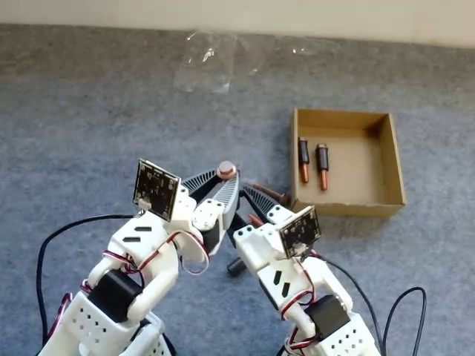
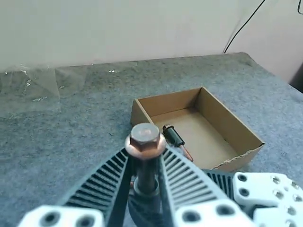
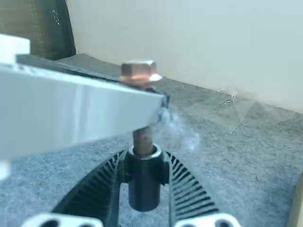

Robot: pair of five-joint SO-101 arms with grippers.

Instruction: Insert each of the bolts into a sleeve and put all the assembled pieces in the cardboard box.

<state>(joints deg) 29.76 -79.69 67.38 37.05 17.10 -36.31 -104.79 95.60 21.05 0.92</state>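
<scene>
My left gripper (image 1: 221,184) (image 2: 145,158) is shut on a copper bolt (image 1: 226,170) (image 2: 145,140) (image 3: 140,74), held upright with its hex head on top. Directly below, my right gripper (image 1: 246,200) (image 3: 143,176) is shut on a black sleeve (image 3: 143,182) (image 2: 144,188). The bolt's shaft goes down into the sleeve's mouth. A left finger (image 3: 85,109) crosses in front of the shaft in the right wrist view. The cardboard box (image 1: 393,159) (image 2: 227,126) stands just to the right and holds two assembled pieces (image 1: 303,159) (image 1: 323,165).
A loose black sleeve (image 1: 236,266) lies on the grey carpet between the two arms. Brownish bolt-like parts (image 1: 270,192) lie beside the box's near left corner. A clear plastic bag (image 1: 208,59) (image 2: 33,85) sits at the far edge of the carpet.
</scene>
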